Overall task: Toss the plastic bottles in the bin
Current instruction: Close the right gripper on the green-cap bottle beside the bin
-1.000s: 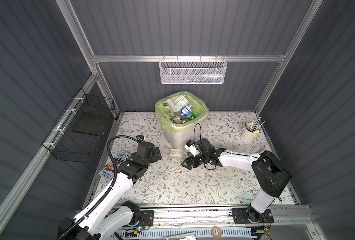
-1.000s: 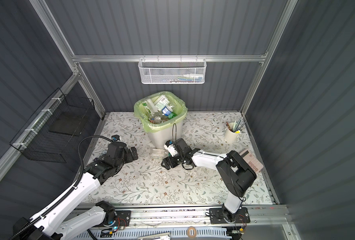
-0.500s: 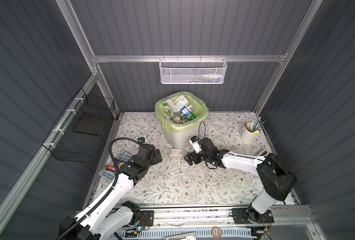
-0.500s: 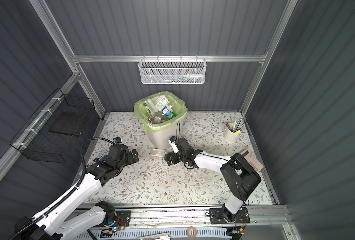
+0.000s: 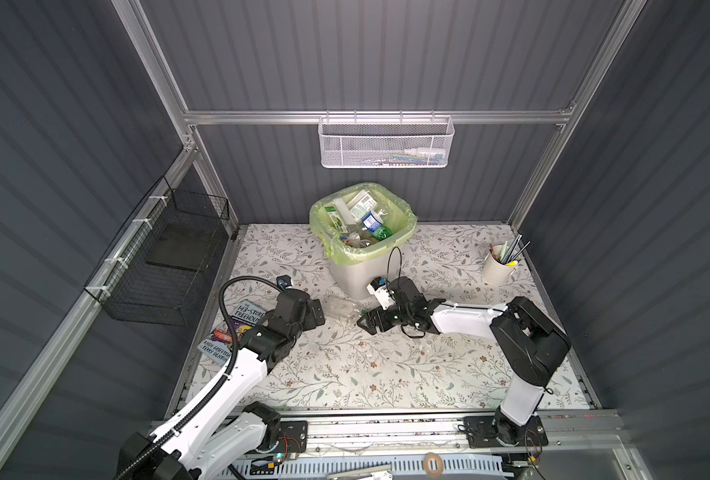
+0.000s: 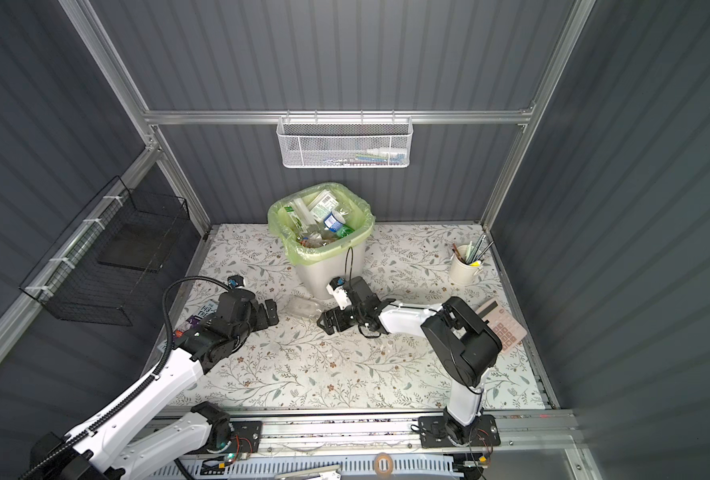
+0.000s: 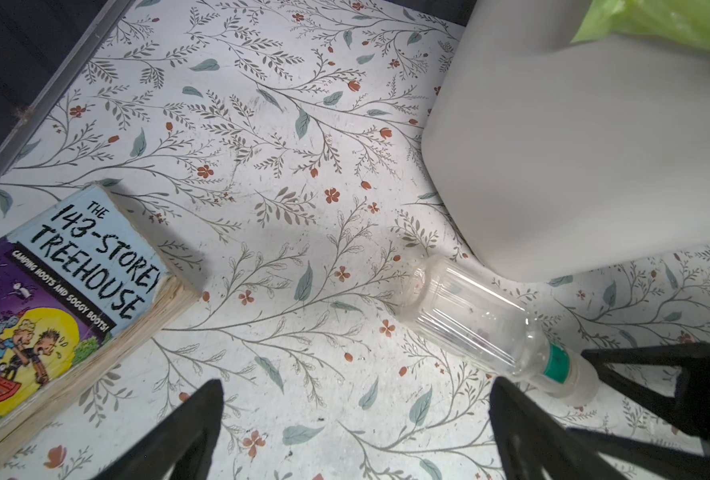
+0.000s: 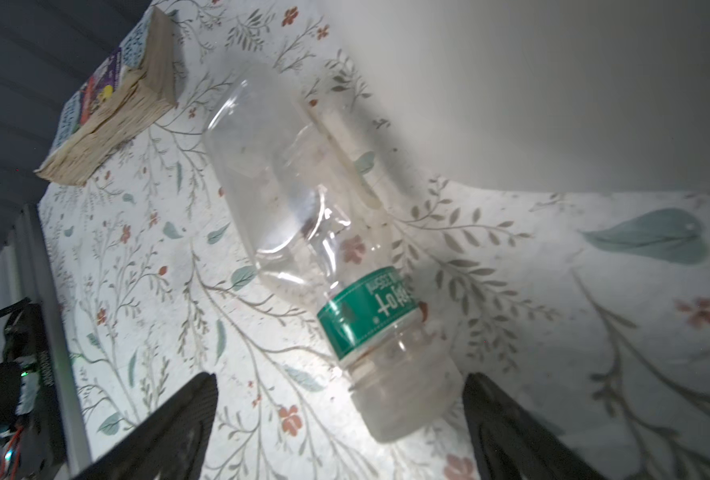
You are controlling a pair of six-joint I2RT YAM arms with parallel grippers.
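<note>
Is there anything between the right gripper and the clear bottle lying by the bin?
Nothing visible. The bottle lies on its side beside the bin, neck toward the right gripper's open jaws; only bare mat lies between.

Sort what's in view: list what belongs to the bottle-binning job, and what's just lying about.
Belongs to the job:
bin with green liner
clear bottle lying on its side beside it
bottles already inside

Just lying about:
book
pen cup
calculator
white mesh basket
black wire basket
</note>
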